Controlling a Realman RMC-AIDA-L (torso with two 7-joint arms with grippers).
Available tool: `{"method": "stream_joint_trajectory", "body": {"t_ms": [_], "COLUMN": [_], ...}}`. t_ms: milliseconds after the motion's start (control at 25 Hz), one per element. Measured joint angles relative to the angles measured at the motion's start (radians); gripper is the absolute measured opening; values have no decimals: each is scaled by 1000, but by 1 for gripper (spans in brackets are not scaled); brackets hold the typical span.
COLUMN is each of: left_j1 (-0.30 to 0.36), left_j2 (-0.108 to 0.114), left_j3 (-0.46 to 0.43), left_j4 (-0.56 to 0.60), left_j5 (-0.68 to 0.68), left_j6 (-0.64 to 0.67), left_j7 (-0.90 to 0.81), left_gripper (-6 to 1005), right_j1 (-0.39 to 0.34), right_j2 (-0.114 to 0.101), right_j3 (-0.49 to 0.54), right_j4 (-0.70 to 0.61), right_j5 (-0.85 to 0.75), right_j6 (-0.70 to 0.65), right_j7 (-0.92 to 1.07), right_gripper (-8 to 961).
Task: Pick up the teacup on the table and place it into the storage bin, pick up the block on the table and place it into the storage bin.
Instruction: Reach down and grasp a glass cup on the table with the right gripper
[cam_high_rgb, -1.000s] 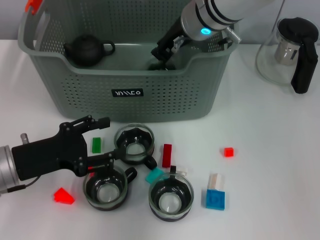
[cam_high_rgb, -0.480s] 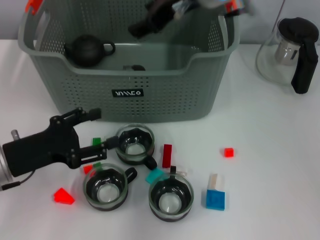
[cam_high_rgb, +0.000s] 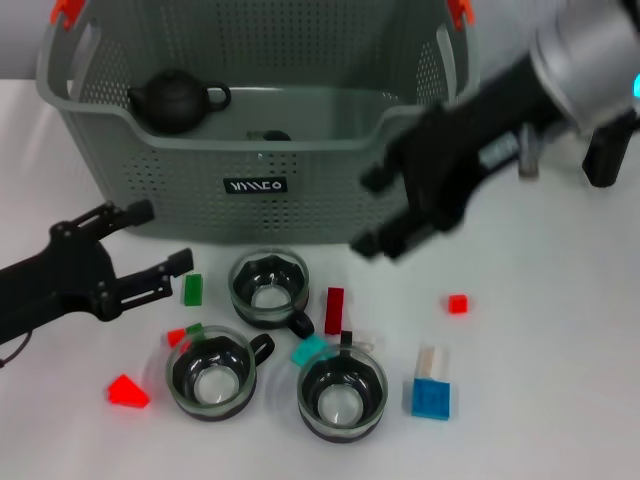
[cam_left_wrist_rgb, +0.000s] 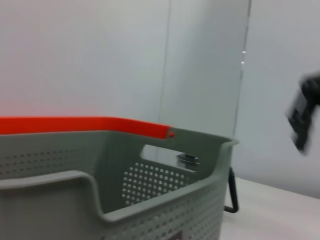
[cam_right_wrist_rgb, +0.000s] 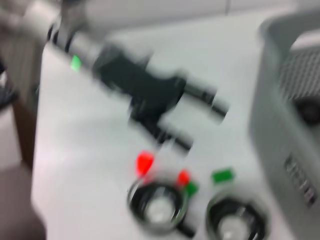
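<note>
The grey-green storage bin (cam_high_rgb: 250, 190) stands at the back; it also shows in the left wrist view (cam_left_wrist_rgb: 150, 195) and the right wrist view (cam_right_wrist_rgb: 290, 100). A small dark item (cam_high_rgb: 270, 135) that I cannot identify lies on its floor. Three teacups (cam_high_rgb: 268, 288) (cam_high_rgb: 210, 372) (cam_high_rgb: 342, 393) stand on the table in front. Blocks lie around them: green (cam_high_rgb: 192, 289), dark red (cam_high_rgb: 334, 310), small red (cam_high_rgb: 457, 304). My left gripper (cam_high_rgb: 160, 238) is open and empty, left of the green block. My right gripper (cam_high_rgb: 366, 213) hangs open and empty, blurred, before the bin's right front corner.
A black teapot (cam_high_rgb: 175, 98) sits in the bin's left rear. A red wedge (cam_high_rgb: 127, 391), a teal block (cam_high_rgb: 308, 350), and a blue block (cam_high_rgb: 432, 398) with a white one lie among the cups. A black kettle handle (cam_high_rgb: 600, 155) shows at the right edge.
My right arm has lifted out of the bin and swung out in front of its right corner. My left gripper has drawn back to the left, away from the cups.
</note>
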Motion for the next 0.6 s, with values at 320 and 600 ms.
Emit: {"method": "stream_joint_trajectory", "body": {"t_ms": [320,600], "left_j1": [12,12], "left_j2": [2,-2], "left_j3": [-24,-24], "left_j4": [0,-5], "left_j5": [4,6], "left_j6": [-2,-6], "left_j7": [5,5], "left_gripper": [842,841], "right_j1": [-75,-86], "right_j2": [7,8], "right_j3": [-248,-389], "right_j4": [36,87], "right_j5": [-35,-51], "right_j6": [99,200], "right_j7": [-134,-177], "right_gripper": [744,744]}}
